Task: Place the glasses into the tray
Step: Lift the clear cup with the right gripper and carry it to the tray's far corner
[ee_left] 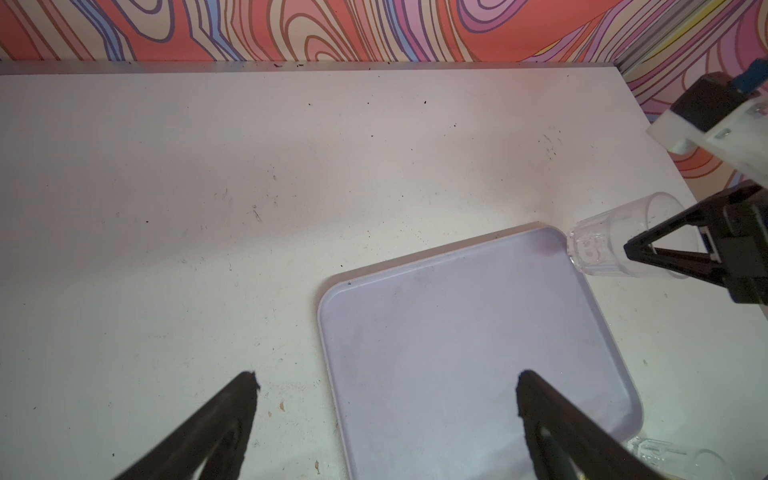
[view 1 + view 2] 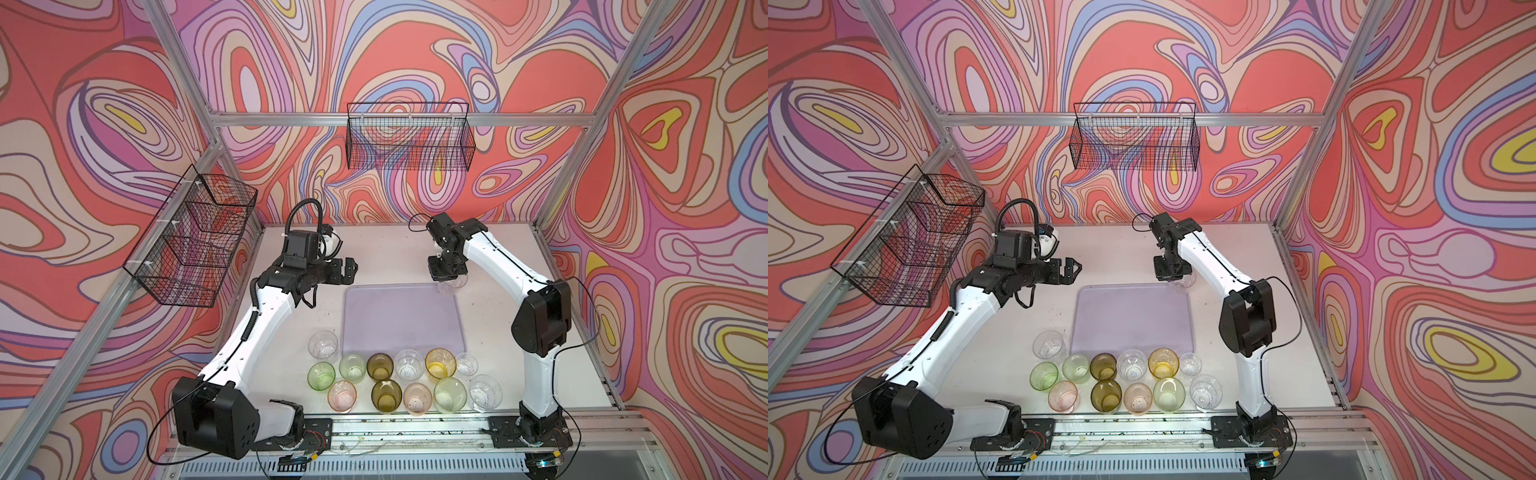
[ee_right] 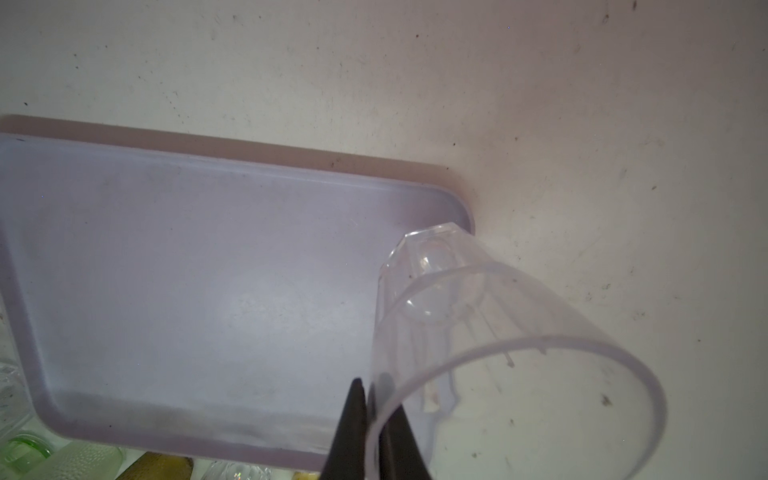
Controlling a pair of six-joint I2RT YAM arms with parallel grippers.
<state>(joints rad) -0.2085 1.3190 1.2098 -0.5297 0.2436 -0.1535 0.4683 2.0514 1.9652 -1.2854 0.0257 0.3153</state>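
Clear glass (image 3: 478, 332): hanging tilted, open mouth nearest the lens, faceted base pointing down and away toward the tray's far right corner
Right gripper (image 3: 371, 384): pinching the wall of that glass at the rim, one finger inside and one outside, jaws all but together
Tray (image 3: 166, 270): lying flat on the table (image 1: 208, 187), carrying nothing inside its rim
Deciding relation: base of the glass hovering at the corner rim, over it or just beside it in both top views (image 2: 453, 282); contact with the rim impossible to tell; long axis slanting from the gripper down toward the tray, bare floor lying inward toward the left arm and the near edge
Left gripper (image 1: 386, 378): hovering empty near the tray's far left corner, fingers standing wide apart, well apart from the glass
Other glasses (image 2: 380, 365): standing upright on the table in two rows, one more beside the tray's near left corner, all outside the rim
Step, as judged: bringing in the first glass; probably needing an inward shift and a righting of the axis before release, otherwise risking the base catching the rim and tipping
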